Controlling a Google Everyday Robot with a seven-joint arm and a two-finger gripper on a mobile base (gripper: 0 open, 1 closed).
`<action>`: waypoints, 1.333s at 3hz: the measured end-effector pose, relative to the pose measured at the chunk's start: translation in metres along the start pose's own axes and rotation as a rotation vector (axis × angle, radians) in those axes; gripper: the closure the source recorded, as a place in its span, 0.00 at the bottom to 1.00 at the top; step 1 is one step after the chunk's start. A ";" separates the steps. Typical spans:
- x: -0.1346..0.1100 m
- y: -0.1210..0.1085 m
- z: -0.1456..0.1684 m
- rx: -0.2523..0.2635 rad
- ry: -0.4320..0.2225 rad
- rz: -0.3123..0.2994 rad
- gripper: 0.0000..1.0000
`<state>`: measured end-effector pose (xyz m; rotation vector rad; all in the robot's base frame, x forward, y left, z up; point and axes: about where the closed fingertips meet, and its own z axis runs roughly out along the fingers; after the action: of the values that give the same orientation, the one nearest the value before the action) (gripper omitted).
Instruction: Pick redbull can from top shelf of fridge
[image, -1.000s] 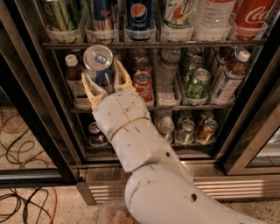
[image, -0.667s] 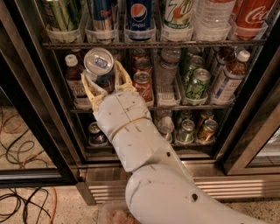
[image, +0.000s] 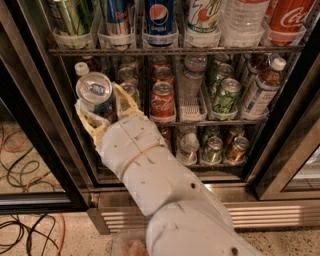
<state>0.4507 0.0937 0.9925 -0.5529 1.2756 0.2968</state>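
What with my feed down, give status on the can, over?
Gripper shut on redbull can. Can held below top shelf, left side. Door frame close on left; nothing else in the way.

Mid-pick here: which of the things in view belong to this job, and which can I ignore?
Job:
- redbull can, clamped in the gripper in front of the middle racks, left side
- top shelf
- fridge

Just there:
- Pepsi can
- Coca-Cola can
- green can
- floor cables
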 end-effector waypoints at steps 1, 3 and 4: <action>-0.007 0.078 -0.029 -0.132 0.074 0.014 1.00; -0.006 0.079 -0.027 -0.118 0.075 0.002 1.00; 0.002 0.068 -0.029 -0.048 0.090 0.003 1.00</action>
<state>0.3932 0.1349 0.9701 -0.6112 1.3590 0.3083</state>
